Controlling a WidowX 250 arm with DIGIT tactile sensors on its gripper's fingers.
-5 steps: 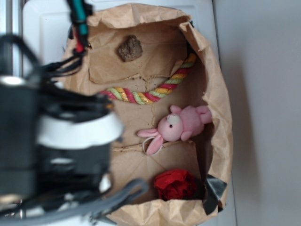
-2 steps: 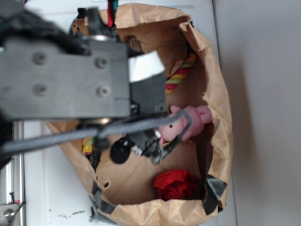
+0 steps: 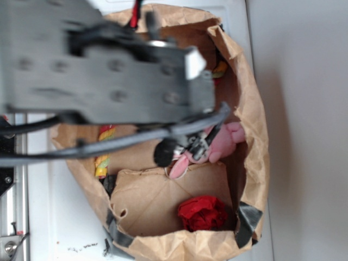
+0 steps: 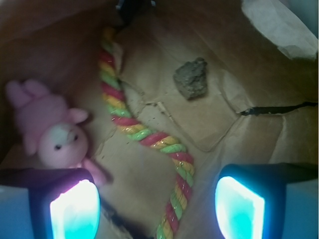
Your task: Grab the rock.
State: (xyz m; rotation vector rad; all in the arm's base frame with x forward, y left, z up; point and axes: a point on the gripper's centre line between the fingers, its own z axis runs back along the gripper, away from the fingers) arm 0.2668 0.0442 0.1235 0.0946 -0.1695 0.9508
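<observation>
Outside view: my arm [image 3: 109, 70] is blurred and covers the upper half of the paper bag [image 3: 255, 163], so the rock is hidden there. This view shows a red wrinkled lump [image 3: 203, 213] at the bottom end of the bag, and part of the pink bunny [image 3: 225, 141].
Wrist view: here the rock [image 4: 191, 78] shows clearly; the red lump does not appear.
Rock, place: it lies on the brown paper floor of the bag, in the upper middle of this view, beyond the striped rope [image 4: 149, 138] and apart from it. The bunny [image 4: 52, 134] is far to the left.
Rock, direction: a chunky lump with no clear long axis; I cannot say which way it points.
Rock, look: dark grey-brown, rough, grainy, irregular edges.
My hand [image 4: 157, 209]: wide open, two fingers [image 4: 239, 209] far apart, holding nothing.
</observation>
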